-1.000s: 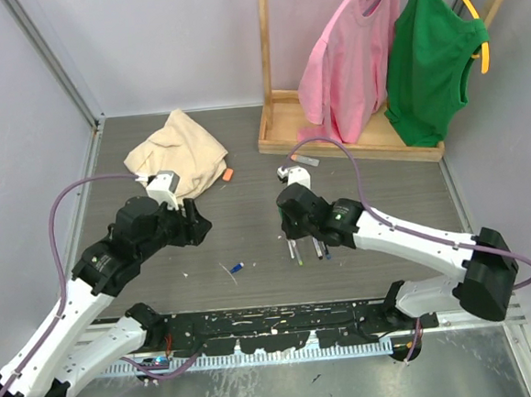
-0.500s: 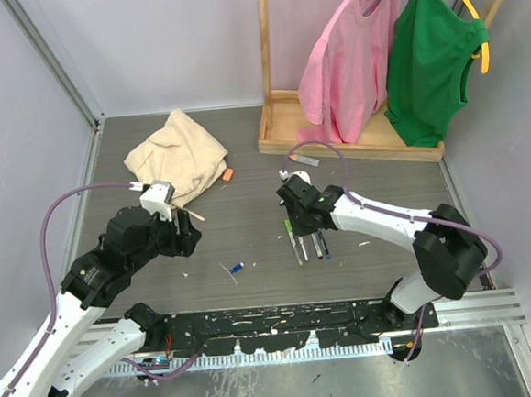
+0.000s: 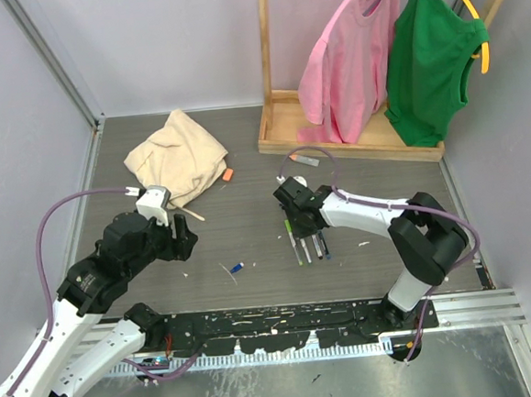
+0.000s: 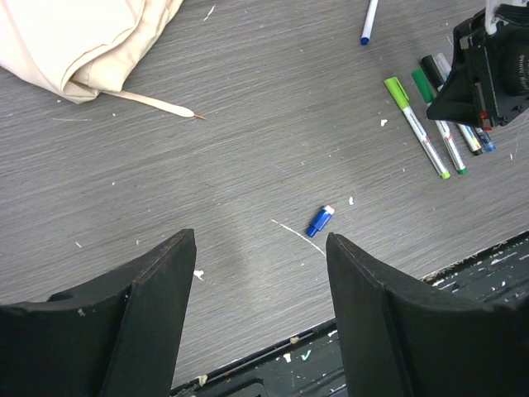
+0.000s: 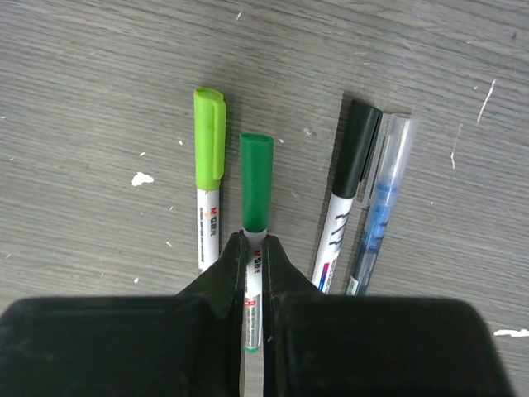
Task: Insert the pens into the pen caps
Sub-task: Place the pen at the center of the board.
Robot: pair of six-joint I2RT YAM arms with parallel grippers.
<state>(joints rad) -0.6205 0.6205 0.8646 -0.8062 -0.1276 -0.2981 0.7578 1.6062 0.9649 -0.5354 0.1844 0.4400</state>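
Note:
Several capped pens lie side by side on the grey table: one with a light green cap (image 5: 209, 157), one with a dark green cap (image 5: 255, 178), one with a black cap (image 5: 351, 182) and a clear blue one (image 5: 382, 190). My right gripper (image 5: 254, 240) hovers over the dark-green-capped pen, shut, and the barrel shows through the thin slit between its fingers. The same gripper (image 3: 296, 216) appears in the top view above the pen row (image 3: 306, 243). A loose blue cap (image 4: 320, 222) lies ahead of my open, empty left gripper (image 4: 260, 244). An orange cap (image 3: 229, 174) sits beside the cloth. Another pen (image 4: 369, 21) lies farther off.
A beige cloth (image 3: 177, 155) lies at the back left, with a thin tan stick (image 4: 153, 103) beside it. A wooden rack base (image 3: 283, 128) with a pink shirt (image 3: 346, 59) and a green top (image 3: 433, 52) stands at the back right. A black rail (image 3: 275, 325) runs along the near edge.
My left arm has drawn back towards the near left and its jaws have widened a little. The right arm has folded inward, its shut gripper coming down close over the pen row.

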